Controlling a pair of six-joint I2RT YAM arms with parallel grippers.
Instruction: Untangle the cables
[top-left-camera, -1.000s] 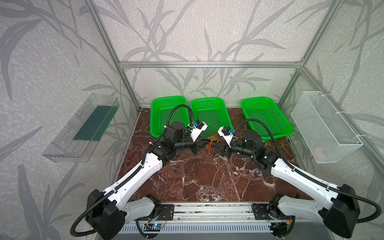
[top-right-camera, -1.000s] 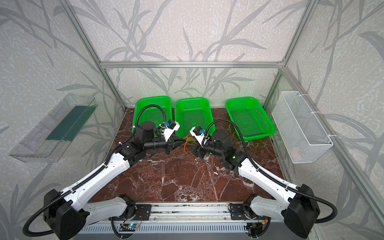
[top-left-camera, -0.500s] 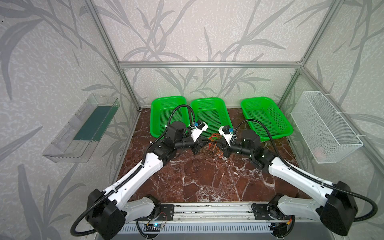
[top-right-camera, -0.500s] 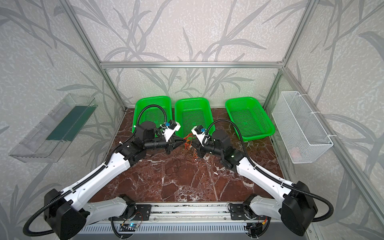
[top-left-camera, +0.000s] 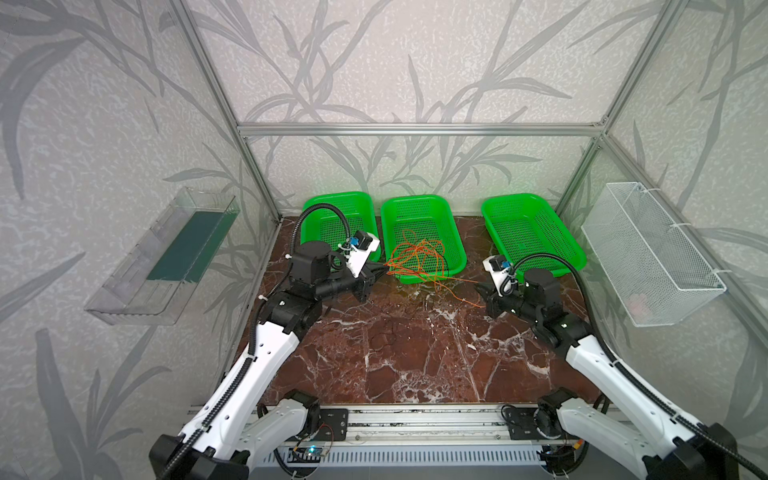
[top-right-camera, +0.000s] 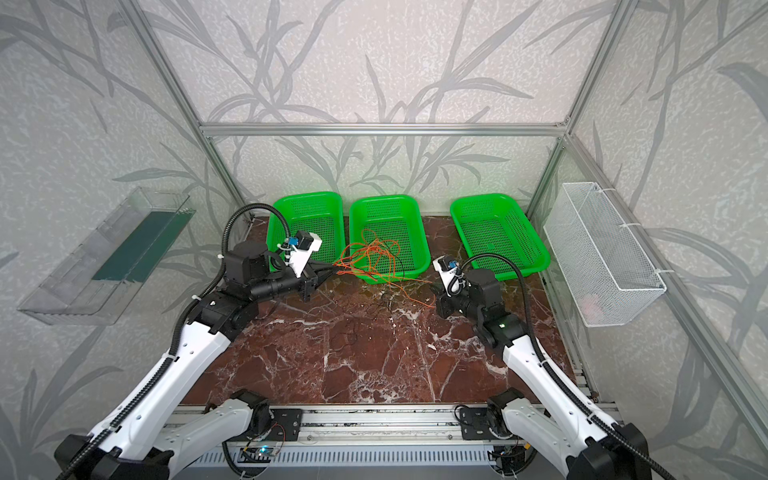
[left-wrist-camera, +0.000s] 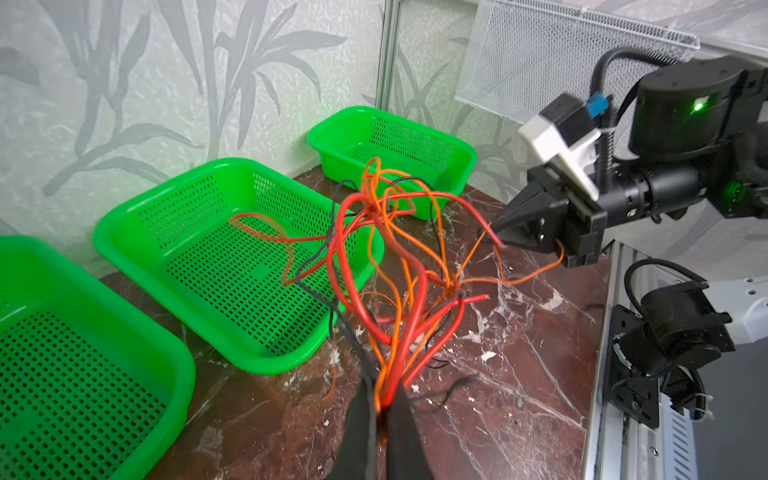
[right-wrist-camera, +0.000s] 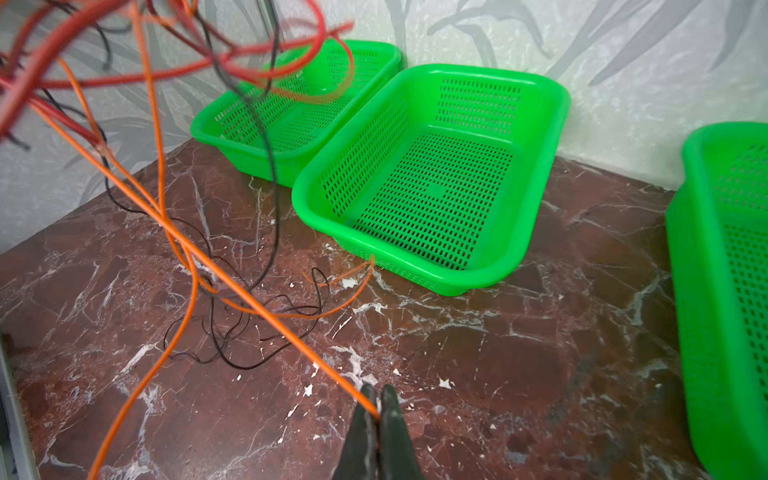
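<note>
Left fingers (left-wrist-camera: 360, 424) were pressed together on the gathered ends of the cables (top-left-camera: 415, 259); the tangle hung over the near rim of the middle green basket (top-left-camera: 415, 199). Right fingers (right-wrist-camera: 361, 432) pinched one orange strand (right-wrist-camera: 291, 336), taut, running left into the tangle. Black loops (right-wrist-camera: 245, 368) lay on the surface (top-left-camera: 415, 353).

Both top views look down from high at the front toward the back wall, over the whole red-brown marble table (top-left-camera: 415, 353). The left wrist camera sits close behind the black left gripper (left-wrist-camera: 380, 392), looking across at the right arm (left-wrist-camera: 673, 191). The right wrist camera sits low behind the black right gripper (right-wrist-camera: 378, 392). All four see the middle green plastic basket (top-left-camera: 415, 199) (top-right-camera: 384, 199) (left-wrist-camera: 224, 162) (right-wrist-camera: 478, 71).
</note>
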